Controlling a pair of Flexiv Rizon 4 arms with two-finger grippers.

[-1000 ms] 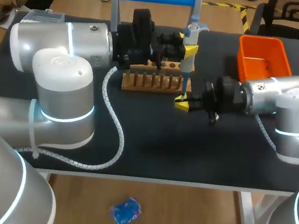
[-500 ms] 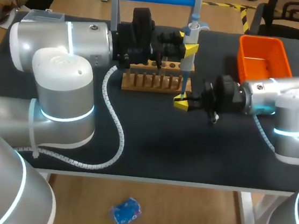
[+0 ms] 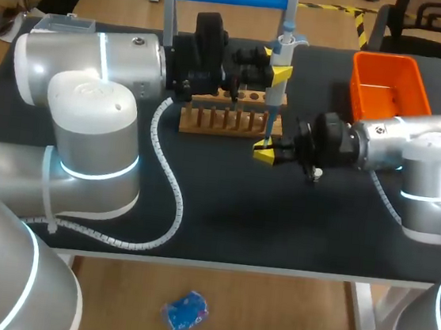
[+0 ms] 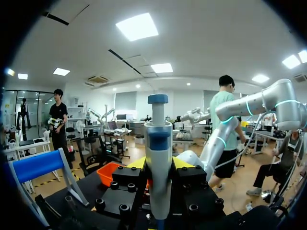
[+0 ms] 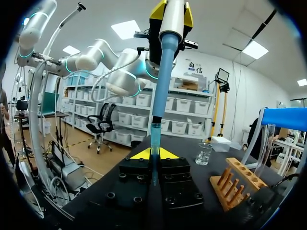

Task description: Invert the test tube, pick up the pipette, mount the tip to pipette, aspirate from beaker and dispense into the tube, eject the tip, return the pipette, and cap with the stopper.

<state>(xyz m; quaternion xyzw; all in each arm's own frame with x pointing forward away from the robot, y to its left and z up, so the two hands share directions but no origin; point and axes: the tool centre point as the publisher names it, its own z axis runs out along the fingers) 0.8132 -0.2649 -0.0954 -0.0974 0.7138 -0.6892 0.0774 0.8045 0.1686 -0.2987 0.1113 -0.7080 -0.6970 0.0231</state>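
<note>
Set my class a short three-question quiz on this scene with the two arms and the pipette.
1. Pick one: the left gripper holds a) a beaker, b) the pipette, c) a stopper.
2. True or false: the bin stands on the left arm's side of the table.
3. Fill in: the right gripper is at the pipette's ____ end.
Key: 1 b; 2 false, it is on the right arm's side; 3 lower.
</note>
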